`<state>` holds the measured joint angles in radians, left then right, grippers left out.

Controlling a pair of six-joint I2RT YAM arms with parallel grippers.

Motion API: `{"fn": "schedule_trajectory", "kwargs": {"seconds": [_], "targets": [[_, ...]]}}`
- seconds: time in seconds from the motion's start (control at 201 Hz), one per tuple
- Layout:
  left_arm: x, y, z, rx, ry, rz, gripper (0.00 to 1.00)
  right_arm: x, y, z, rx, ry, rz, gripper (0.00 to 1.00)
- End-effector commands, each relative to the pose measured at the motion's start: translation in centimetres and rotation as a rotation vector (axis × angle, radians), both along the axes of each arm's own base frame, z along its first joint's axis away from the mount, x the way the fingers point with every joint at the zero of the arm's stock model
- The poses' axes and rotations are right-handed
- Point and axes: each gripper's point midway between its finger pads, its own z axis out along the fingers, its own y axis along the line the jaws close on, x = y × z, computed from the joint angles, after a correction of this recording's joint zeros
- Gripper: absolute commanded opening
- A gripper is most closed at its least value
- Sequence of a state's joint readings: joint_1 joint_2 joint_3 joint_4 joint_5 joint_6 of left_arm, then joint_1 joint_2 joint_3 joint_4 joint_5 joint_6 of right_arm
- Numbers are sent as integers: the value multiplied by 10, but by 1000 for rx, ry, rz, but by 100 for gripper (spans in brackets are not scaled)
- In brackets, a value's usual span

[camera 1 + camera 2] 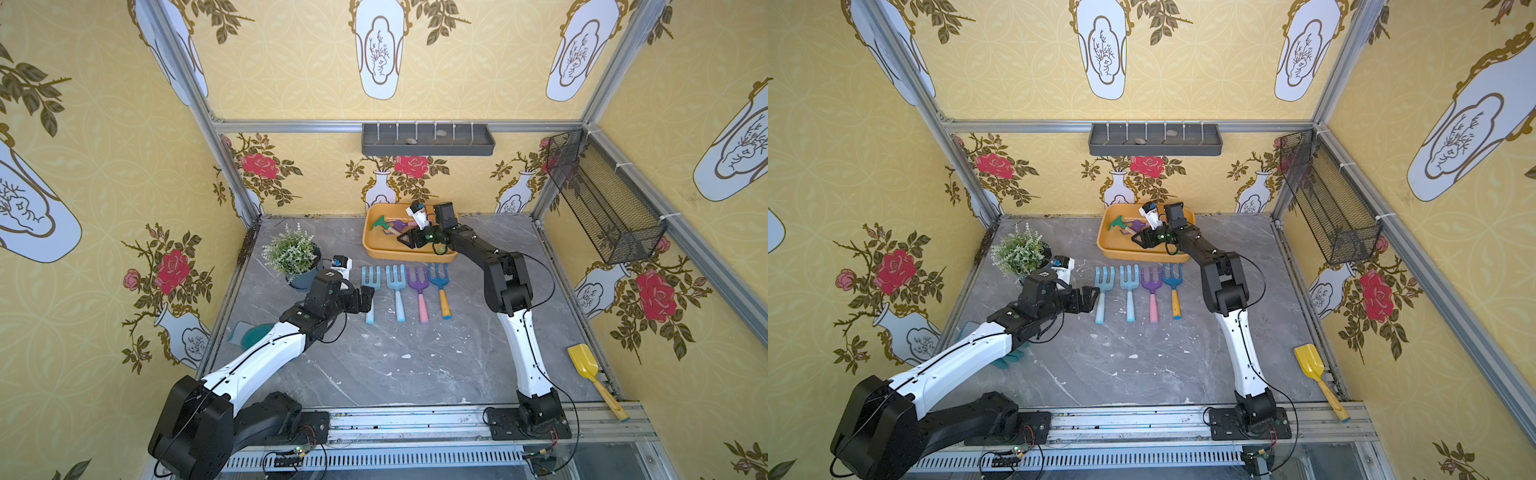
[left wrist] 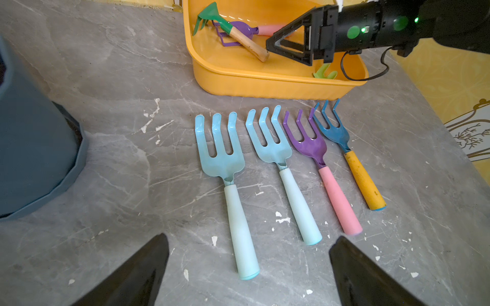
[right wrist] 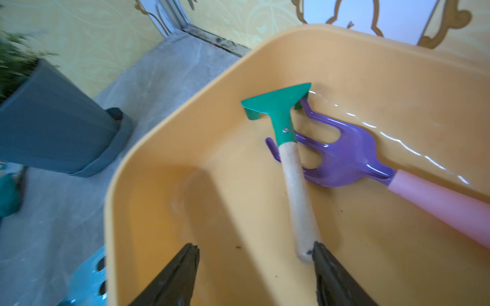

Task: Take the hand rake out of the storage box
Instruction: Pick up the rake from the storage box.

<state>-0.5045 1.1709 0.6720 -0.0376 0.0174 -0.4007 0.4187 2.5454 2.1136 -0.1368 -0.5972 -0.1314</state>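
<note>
Where green hand rake [image 3: 285,124] lies, purple fork [image 3: 347,159] sits beneath.

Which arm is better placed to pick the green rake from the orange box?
Right. The right claw, open, sits inside the storage box beside the green rake; the left claw hangs outside.

Four hand forks are lying side by side on the grey desk [image 1: 415,365], tines toward the back wall: two light blue [image 1: 370,286] [image 1: 395,286], one purple [image 1: 419,286], one dark blue [image 1: 439,282]. A potted plant [image 1: 291,251] is standing left of them. A yellow shovel [image 1: 584,365] is lying near the right edge. A wire-mesh basket [image 1: 602,208] and a grey divided tray [image 1: 428,149] are hanging on the walls.
</note>
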Motion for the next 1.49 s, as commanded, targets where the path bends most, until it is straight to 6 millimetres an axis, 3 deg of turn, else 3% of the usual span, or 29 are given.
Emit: {"fn": "schedule_trajectory", "kwargs": {"seconds": [0.0, 0.179, 0.349, 0.488, 0.762, 1.07, 1.23, 1.245, 1.344, 1.489], "targets": [[2, 0, 2, 3, -18, -1, 100, 30, -4, -15, -108, -47, -158, 71], [0, 1, 2, -3, -17, 2, 100, 46, 7, -27, -90, -61, -189, 73], [-2, 2, 1, -5, -15, 6, 100, 42, 19, -40, -114, -73, -173, 70], [-5, 4, 0, -9, -10, 11, 100, 36, 31, -52, -177, -88, -156, 57], [-15, 11, -1, -20, -16, 25, 100, 34, 24, -48, -179, -81, -184, 32], [-26, 18, 6, -81, -38, 55, 100, 25, 29, 15, -77, -119, -210, 12], [-30, 13, 19, -182, -82, 52, 100, 11, 24, 65, 43, -97, -218, 2], [-30, 12, 20, -196, -88, 51, 100, 6, 23, 63, 51, -77, -212, 2], [-32, 1, 38, -306, -145, 7, 100, -28, 28, 98, 156, -21, -133, 0], [-36, -14, 79, -482, -283, -84, 100, -97, 34, 129, 325, 96, -39, 0]]}}
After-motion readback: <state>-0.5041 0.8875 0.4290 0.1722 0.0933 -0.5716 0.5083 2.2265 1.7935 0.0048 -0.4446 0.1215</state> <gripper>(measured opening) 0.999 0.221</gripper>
